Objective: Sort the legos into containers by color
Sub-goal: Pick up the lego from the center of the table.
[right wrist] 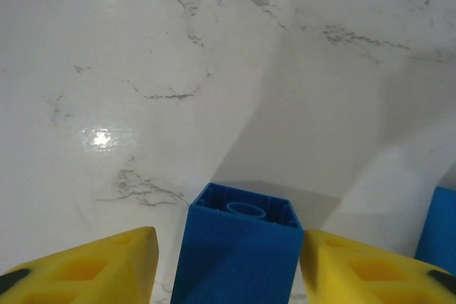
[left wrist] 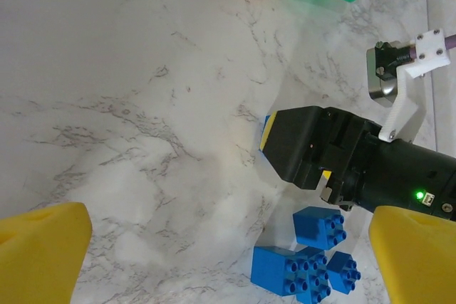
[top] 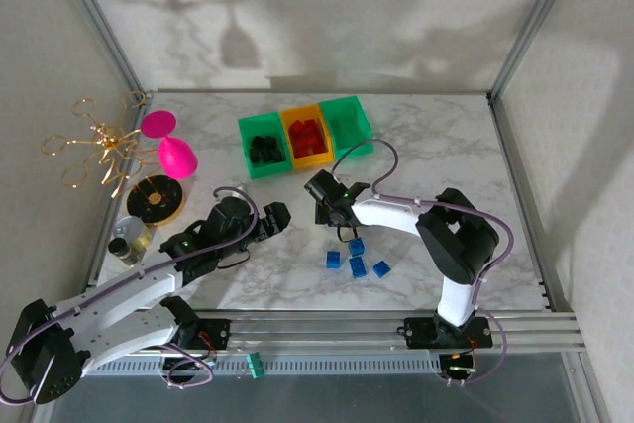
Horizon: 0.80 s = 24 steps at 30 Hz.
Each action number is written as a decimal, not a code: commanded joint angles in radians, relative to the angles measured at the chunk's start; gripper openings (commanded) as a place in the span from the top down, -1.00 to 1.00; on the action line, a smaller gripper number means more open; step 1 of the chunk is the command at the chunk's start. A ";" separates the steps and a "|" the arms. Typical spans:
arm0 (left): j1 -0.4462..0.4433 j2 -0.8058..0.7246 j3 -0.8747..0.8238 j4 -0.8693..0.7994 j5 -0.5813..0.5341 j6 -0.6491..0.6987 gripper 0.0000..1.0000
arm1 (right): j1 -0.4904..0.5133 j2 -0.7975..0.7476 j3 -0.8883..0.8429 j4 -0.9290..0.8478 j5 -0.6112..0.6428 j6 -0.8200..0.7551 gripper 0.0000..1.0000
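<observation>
White links, black joints on left arm (top: pixel 109 309) and right arm (top: pixel 396 215) — purple cables (left wrist: pixel 450 40); yellow finger pads (right wrist: pixel 92 265); green light (left wrist: pixel 419 195)

Brick (right wrist: pixel 239 254) between the right gripper's (right wrist: pixel 228 268) yellow pads (right wrist: pixel 92 265) — blue. Table (right wrist: pixel 142 48) under the pincer: white marble, grey veining. Beyond the pincer — green bin (top: pixel 267 171) with black bricks (top: pixel 265 150), orange-yellow bin (top: pixel 313 160) with red bricks (top: pixel 305 134), second green bin (top: pixel 347 126).

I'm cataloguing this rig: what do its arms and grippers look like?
The left arm and right arm have white links, black joints and purple cables looping alongside. The left gripper and right gripper are black with yellow pads; a green light glows behind the right one.
</observation>
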 commanded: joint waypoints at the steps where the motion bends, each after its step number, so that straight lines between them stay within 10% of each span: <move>1: -0.009 0.012 0.001 0.002 0.008 0.002 -0.99 | 0.008 0.024 0.033 0.011 0.033 -0.016 0.02; 13: -0.011 0.031 0.039 0.007 0.010 0.015 -0.99 | 0.004 -0.020 0.059 0.001 0.045 -0.066 0.50; 24: -0.012 0.107 0.119 0.057 -0.003 0.035 -0.99 | -0.137 -0.145 0.100 0.032 0.066 -0.202 0.56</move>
